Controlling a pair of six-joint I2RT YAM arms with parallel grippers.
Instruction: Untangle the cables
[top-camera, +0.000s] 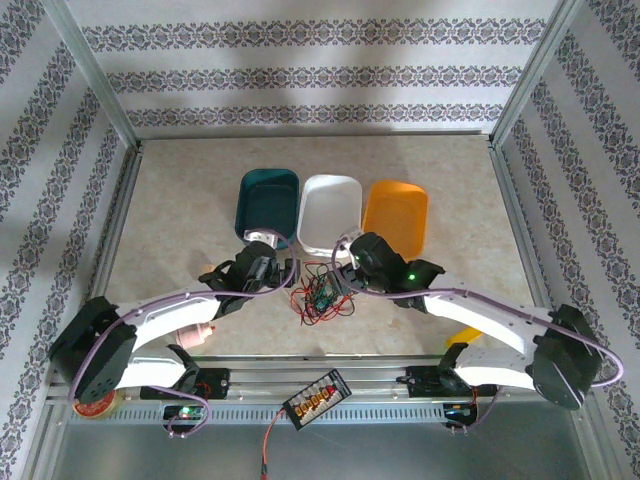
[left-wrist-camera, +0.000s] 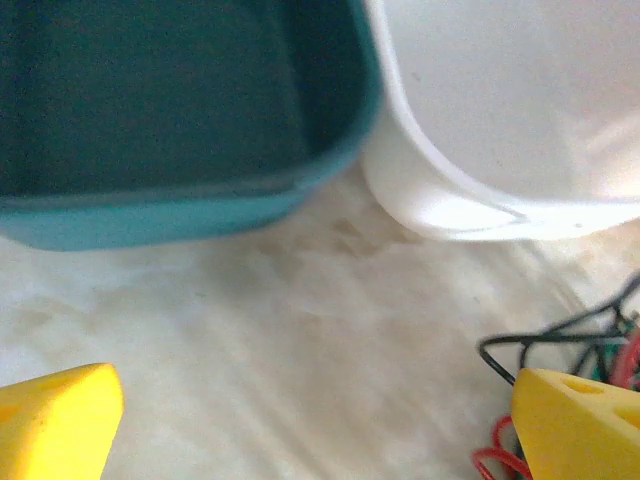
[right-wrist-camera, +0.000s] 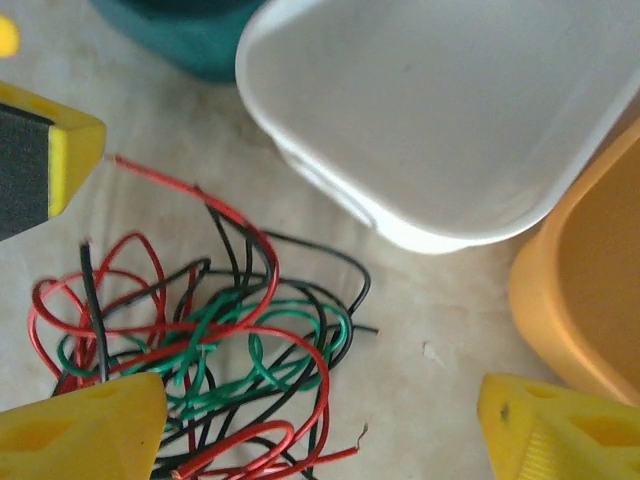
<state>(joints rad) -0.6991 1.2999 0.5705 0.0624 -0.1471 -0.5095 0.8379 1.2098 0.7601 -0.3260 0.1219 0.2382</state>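
Note:
The cables (top-camera: 322, 296) lie as a tangled heap of thin red, black and green wires on the table, between the two grippers. In the right wrist view the cables (right-wrist-camera: 215, 330) spread under the left finger, and my right gripper (right-wrist-camera: 320, 425) stands open with wires across much of its gap. In the left wrist view a few strands of the cables (left-wrist-camera: 560, 345) show at the right edge beside the right finger (left-wrist-camera: 575, 425). My left gripper (left-wrist-camera: 315, 425) is open over bare table, left of the heap. From above, the left gripper (top-camera: 283, 272) and the right gripper (top-camera: 345, 262) flank the heap.
Three bins stand just behind the heap: teal (top-camera: 267, 203), white (top-camera: 329, 212) and orange (top-camera: 395, 215). A black connector strip (top-camera: 316, 397) with a red lead lies on the front rail. A tape roll (top-camera: 96, 405) sits at the front left. Metal frame posts border the table.

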